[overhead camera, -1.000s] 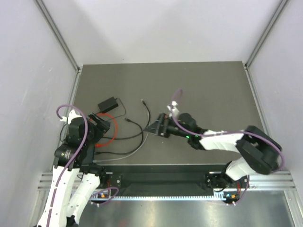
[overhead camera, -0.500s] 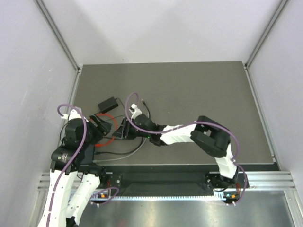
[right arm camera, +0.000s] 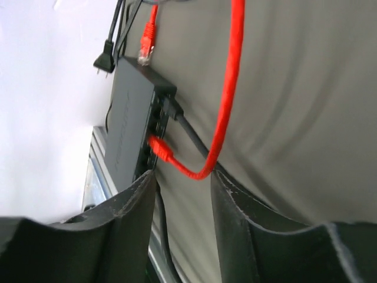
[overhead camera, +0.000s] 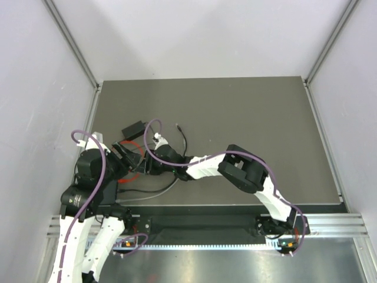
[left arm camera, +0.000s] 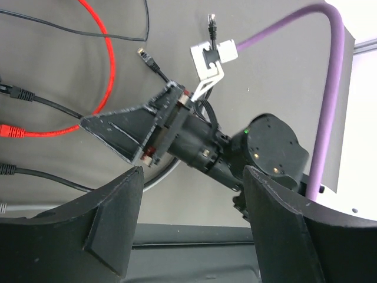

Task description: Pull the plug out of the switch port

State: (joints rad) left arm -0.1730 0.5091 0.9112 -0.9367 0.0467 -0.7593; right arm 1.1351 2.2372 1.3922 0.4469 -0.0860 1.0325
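In the right wrist view the switch (right arm camera: pixel 131 121) is a flat dark box with its ports facing the table's middle. A red plug (right arm camera: pixel 158 147) sits in one port and a black plug (right arm camera: pixel 174 111) in another. The red cable (right arm camera: pixel 227 106) loops down to the tips of my right gripper (right arm camera: pixel 182 177), whose jaws stand apart with nothing clamped between them. In the top view the right gripper (overhead camera: pixel 143 164) lies right beside my left gripper (overhead camera: pixel 125 153), and the left arm hides the switch. The left gripper (left arm camera: pixel 191 188) is wide open and empty, above the right gripper's black fingers (left arm camera: pixel 126 127).
A small black adapter brick (overhead camera: pixel 134 127) lies behind the grippers. Loose black cables (overhead camera: pixel 181 137) with free plug ends curl over the mat. A second red connector (right arm camera: pixel 145 50) lies near the switch's far corner. The metal frame rail (overhead camera: pixel 194 223) runs along the table's near edge.
My right arm has swept left across the table to the red cable beside the switch, and its jaws have narrowed. The left arm has barely moved.
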